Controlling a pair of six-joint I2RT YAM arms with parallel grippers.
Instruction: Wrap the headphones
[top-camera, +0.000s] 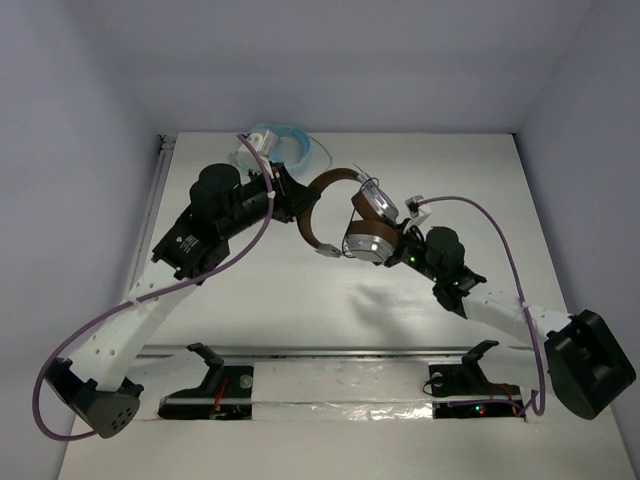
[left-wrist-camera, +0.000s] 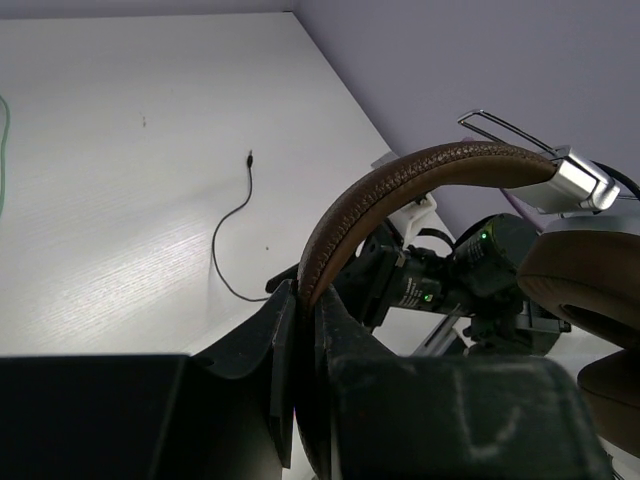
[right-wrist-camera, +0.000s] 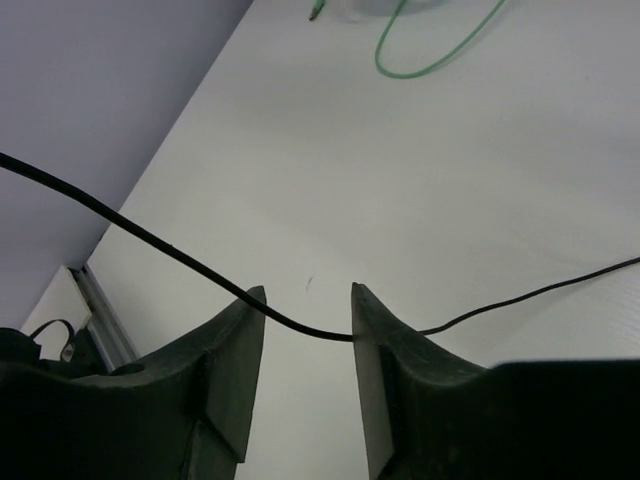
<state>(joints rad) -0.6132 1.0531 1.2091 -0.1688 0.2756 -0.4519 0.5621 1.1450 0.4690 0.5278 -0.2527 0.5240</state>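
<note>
Pinching the headband (left-wrist-camera: 400, 180) of the headphones (top-camera: 365, 238), my left gripper (left-wrist-camera: 305, 320) has its fingers (left-wrist-camera: 270, 350) closed tight on the brown band, and the set is held up over the middle of the table (top-camera: 300, 310). My right gripper (right-wrist-camera: 305, 300) stands partly open below the earcups (top-camera: 375, 205). The dark cable (right-wrist-camera: 150, 240) crosses its gap, unclamped. Blue headphones (top-camera: 285, 140) lie behind.

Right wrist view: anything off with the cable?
Yes: the thin dark cable runs across the open gap of the right gripper, not clamped. The left gripper is shut on the curved brown headband.
</note>
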